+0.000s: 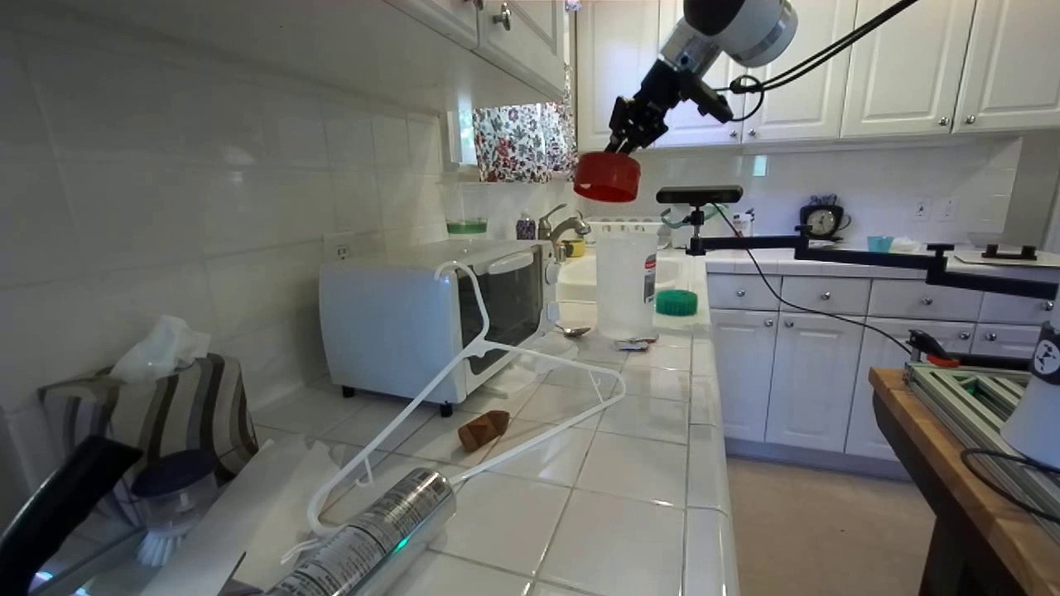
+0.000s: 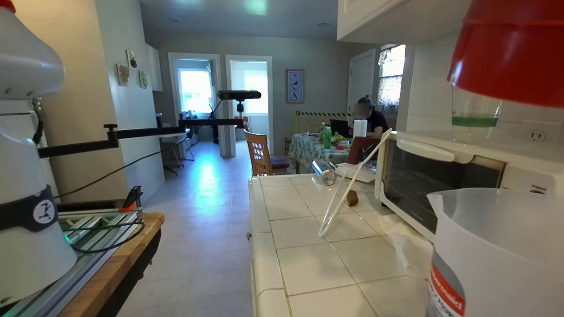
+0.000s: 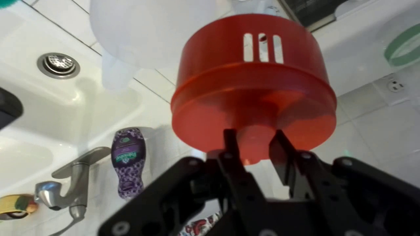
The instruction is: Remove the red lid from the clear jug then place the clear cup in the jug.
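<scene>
The red lid (image 1: 607, 178) hangs in the air above the clear jug (image 1: 624, 290). My gripper (image 1: 623, 147) is shut on the knob in the lid's middle. In the wrist view the gripper (image 3: 254, 135) has a finger on each side of that knob, and the slotted lid (image 3: 256, 65) fills the centre. The jug (image 2: 493, 251) stands upright and open-topped on the counter; it also shows in the wrist view (image 3: 147, 29), partly behind the lid. A clear cup with a green band (image 2: 476, 112) stands on the microwave, also in an exterior view (image 1: 466, 217).
The white microwave (image 1: 414, 314) stands beside the jug. A green round lid (image 1: 676, 302) lies by the jug. The sink (image 3: 65, 98) and faucet (image 3: 77, 183) are behind. A white hanger (image 1: 480, 343), a spray can (image 1: 373, 538) and a brown block (image 1: 483, 430) lie on the counter.
</scene>
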`<move>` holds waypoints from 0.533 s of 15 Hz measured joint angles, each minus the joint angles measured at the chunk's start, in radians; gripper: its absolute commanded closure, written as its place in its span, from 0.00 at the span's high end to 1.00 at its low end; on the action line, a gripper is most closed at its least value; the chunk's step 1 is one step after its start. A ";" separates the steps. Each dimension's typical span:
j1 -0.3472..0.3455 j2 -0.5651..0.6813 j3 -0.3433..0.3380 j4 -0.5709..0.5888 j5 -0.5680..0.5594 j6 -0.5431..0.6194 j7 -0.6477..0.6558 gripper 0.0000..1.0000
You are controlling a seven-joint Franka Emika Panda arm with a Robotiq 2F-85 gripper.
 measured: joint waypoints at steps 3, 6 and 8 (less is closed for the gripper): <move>0.029 -0.095 0.028 -0.004 -0.019 -0.088 0.000 0.08; 0.065 -0.176 0.046 -0.015 -0.020 -0.220 -0.001 0.08; 0.082 -0.210 0.055 -0.031 -0.021 -0.296 -0.001 0.08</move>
